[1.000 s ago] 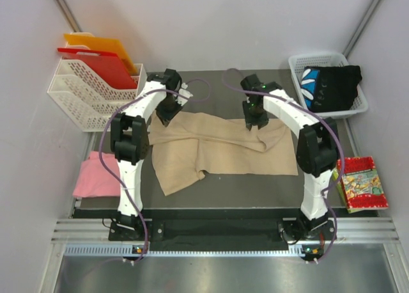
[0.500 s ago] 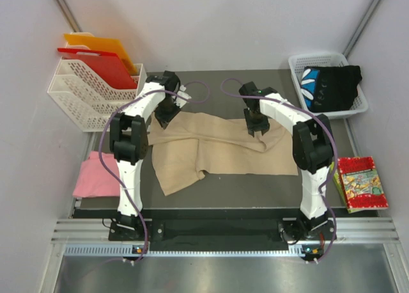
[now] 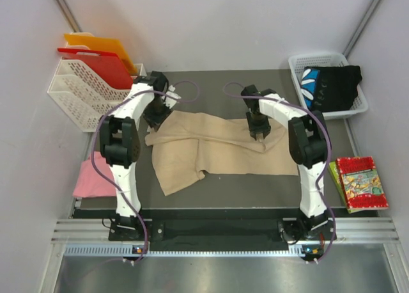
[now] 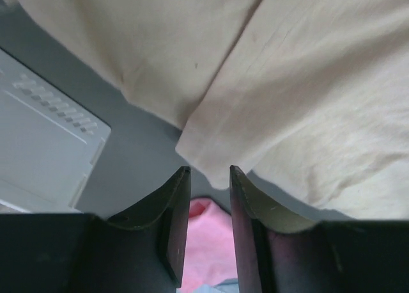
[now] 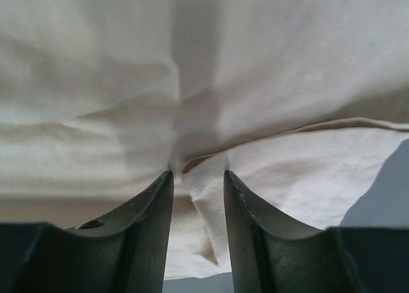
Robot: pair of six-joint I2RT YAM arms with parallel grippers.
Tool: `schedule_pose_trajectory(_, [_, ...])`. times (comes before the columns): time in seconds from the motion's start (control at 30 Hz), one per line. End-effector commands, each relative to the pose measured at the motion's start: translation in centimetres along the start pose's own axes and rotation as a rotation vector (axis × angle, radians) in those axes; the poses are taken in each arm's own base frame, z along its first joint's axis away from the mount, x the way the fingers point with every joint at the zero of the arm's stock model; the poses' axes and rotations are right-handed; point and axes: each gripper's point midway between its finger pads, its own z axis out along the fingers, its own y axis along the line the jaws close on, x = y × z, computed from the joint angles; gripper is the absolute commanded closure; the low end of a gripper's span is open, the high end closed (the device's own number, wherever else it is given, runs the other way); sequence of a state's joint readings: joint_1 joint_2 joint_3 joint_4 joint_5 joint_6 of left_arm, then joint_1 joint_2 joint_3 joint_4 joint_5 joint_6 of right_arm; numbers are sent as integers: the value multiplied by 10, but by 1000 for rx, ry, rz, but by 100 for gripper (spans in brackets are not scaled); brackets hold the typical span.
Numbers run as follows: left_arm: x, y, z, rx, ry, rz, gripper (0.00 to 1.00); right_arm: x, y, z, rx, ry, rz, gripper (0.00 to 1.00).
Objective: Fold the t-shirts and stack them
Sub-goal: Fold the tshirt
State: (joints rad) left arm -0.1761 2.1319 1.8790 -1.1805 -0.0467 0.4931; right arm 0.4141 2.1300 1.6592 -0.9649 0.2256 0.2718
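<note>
The beige t-shirt (image 3: pixel 217 149) lies spread and creased on the dark table; it also shows in the left wrist view (image 4: pixel 307 82) and the right wrist view (image 5: pixel 287 63). My left gripper (image 3: pixel 152 119) hovers at its upper left corner, jaws slightly apart and empty (image 4: pixel 209 171), the cloth's corner just beyond the tips. My right gripper (image 3: pixel 258 132) is low over the shirt's upper right part, jaws apart (image 5: pixel 198 174) with a raised fold between the tips. The pink t-shirt (image 3: pixel 89 178) lies on the table's front left corner and shows between the left fingers (image 4: pixel 208 242). The black printed t-shirt (image 3: pixel 329 88) sits in a basket.
A white rack (image 3: pixel 89 91) holding red and orange boards (image 3: pixel 102 59) stands at the back left, near my left gripper. A white basket (image 3: pixel 300 66) is at the back right. A colourful packet (image 3: pixel 361 183) lies at the right edge.
My left gripper has moved left and slightly forward to the shirt's left corner. My right gripper has shifted a little forward over the shirt. The shirt's upper left edge lies flatter.
</note>
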Motion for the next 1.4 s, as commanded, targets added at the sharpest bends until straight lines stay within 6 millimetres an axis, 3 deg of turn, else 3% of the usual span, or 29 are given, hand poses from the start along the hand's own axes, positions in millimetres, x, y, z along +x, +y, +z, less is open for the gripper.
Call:
schedule_pose_trajectory(0.0, [20, 9, -11, -13, -16, -22, 63, -27, -16, -10, -14, -65, 71, 63])
schedule_pose_trajectory(0.37, [46, -14, 10, 64, 42, -66, 64, -24, -13, -5, -28, -48, 72, 69])
schedule_pose_trajectory(0.6, [34, -7, 13, 49, 19, -76, 62, -23, -11, -7, -38, -48, 70, 72])
schedule_pose_trajectory(0.73, [22, 2, 1, 17, -27, -77, 42, -22, -13, -7, -34, -50, 69, 73])
schedule_pose_trajectory(0.77, [23, 3, 1, 7, -32, -79, 32, -21, -14, -7, -31, -47, 70, 73])
schedule_pose_trajectory(0.83, [22, 7, 4, -15, -39, -78, 28, -20, -13, -7, -31, -46, 68, 73])
schedule_pose_trajectory(0.97, [29, 1, 22, 23, 2, -85, 31, -21, -14, -9, -31, -50, 69, 75])
schedule_pose_trajectory(1.07, [31, -3, 32, 54, 27, -89, 40, -20, -14, -9, -31, -49, 67, 77])
schedule_pose_trajectory(1.1, [31, -3, 33, 54, 30, -92, 50, -21, -14, -10, -29, -51, 69, 77])
schedule_pose_trajectory(1.23, [26, -9, 33, 99, 19, -92, 69, -20, -16, -10, -23, -50, 69, 78])
schedule_pose_trajectory(1.37, [29, -8, 34, 100, 31, -87, 67, -21, -16, -12, -24, -55, 68, 79])
